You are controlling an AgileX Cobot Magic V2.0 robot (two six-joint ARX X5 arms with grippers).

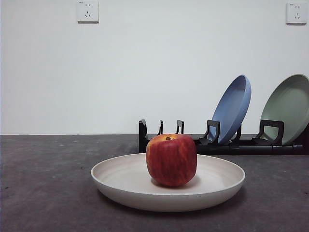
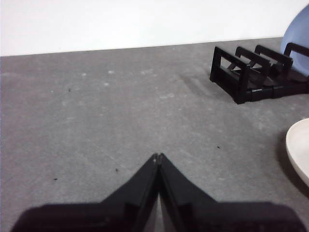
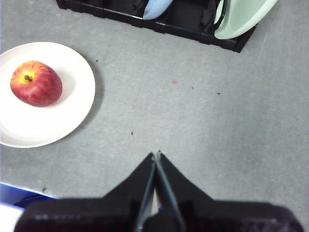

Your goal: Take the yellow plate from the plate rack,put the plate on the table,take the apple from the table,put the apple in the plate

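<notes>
The cream yellow plate lies flat on the dark grey table in front of the black plate rack. The red apple stands upright in the middle of the plate; both also show in the right wrist view, apple on plate. My left gripper is shut and empty above bare table, away from the plate's edge and the rack's end. My right gripper is shut and empty above the table, apart from the plate. Neither gripper shows in the front view.
A blue plate and a pale green plate lean in the rack's right slots; its left slots hold nothing. A white wall with two sockets stands behind. A blue object shows at the right wrist view's edge.
</notes>
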